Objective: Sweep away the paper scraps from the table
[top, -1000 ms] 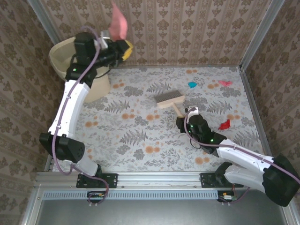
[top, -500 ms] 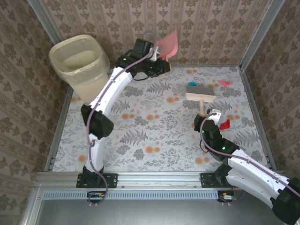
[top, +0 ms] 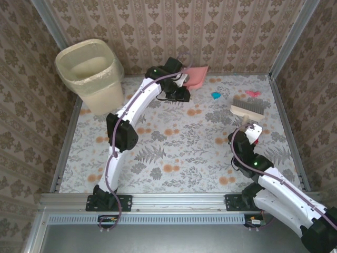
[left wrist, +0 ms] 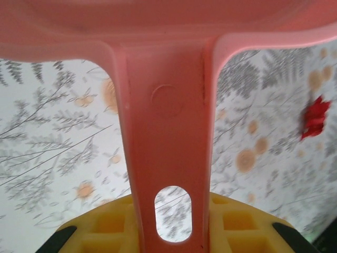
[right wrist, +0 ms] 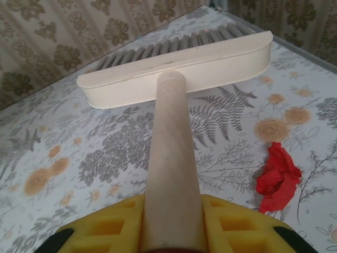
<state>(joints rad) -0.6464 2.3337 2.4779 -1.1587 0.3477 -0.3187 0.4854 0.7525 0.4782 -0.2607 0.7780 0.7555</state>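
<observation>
The left gripper is reaching to the far side of the table and is clamping tight on the handle of the pink dustpan, which is sitting by the foot of the back wall. Whether its lip is touching the cloth cannot be told. In the left wrist view the pan is being cut off by the top edge, and the yellow pads are peeking in only at the bottom. The right gripper is squeezing closed around the wooden handle of the brush; in the right wrist view the pale head is hiding most of the bristles. A blue paper scrap and a pink paper scrap are lying near the far right corner, apart from each other, with the brush head just nearer than the pink one. A red paper scrap is lying just right of the brush handle. In the left wrist view it is showing plainly at the right. The bin is standing at the far left, its contents hard to make out.
</observation>
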